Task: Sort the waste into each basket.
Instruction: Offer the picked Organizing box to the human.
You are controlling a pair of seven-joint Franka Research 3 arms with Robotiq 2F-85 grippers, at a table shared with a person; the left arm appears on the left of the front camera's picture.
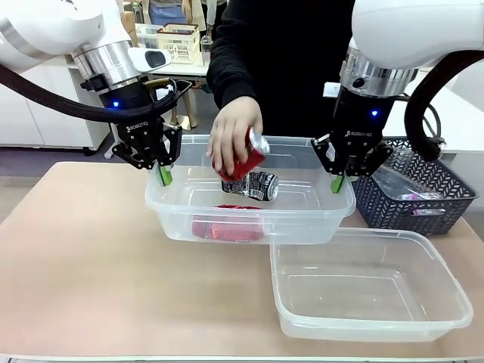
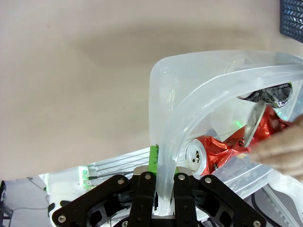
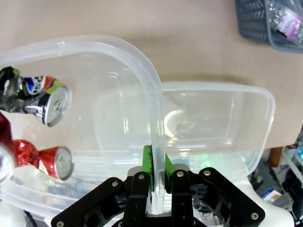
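Here, left gripper [image 1: 164, 176], right gripper [image 1: 337, 182] pinching basket [image 1: 306, 218] rims, cans [image 1: 254, 186] between

"ROBOTIQ" on left gripper [image 1: 162, 178], right gripper [image 1: 337, 183]

White arms [image 1: 53, 26] — black grippers [image 1: 163, 178] (green pads [image 1: 336, 184]), black cables [image 1: 38, 94]

A light brown, matte-topped desk [image 1: 91, 257] spans the front view. At its right side, toward the far edge, a dark blue-grey rectangular plastic basket with lattice walls [image 1: 386, 208] stands upright, its long near wall facing the camera. On the far side of the desk is a person in a black long-sleeved top [image 1: 295, 60]. Farther back on the left, a cream lattice-walled plastic basket [image 1: 179, 41] sits on a pale table [image 1: 185, 69], and white cabinets [image 1: 53, 125] line the left edge. A corner of the dark basket shows at the upper right of each wrist view.
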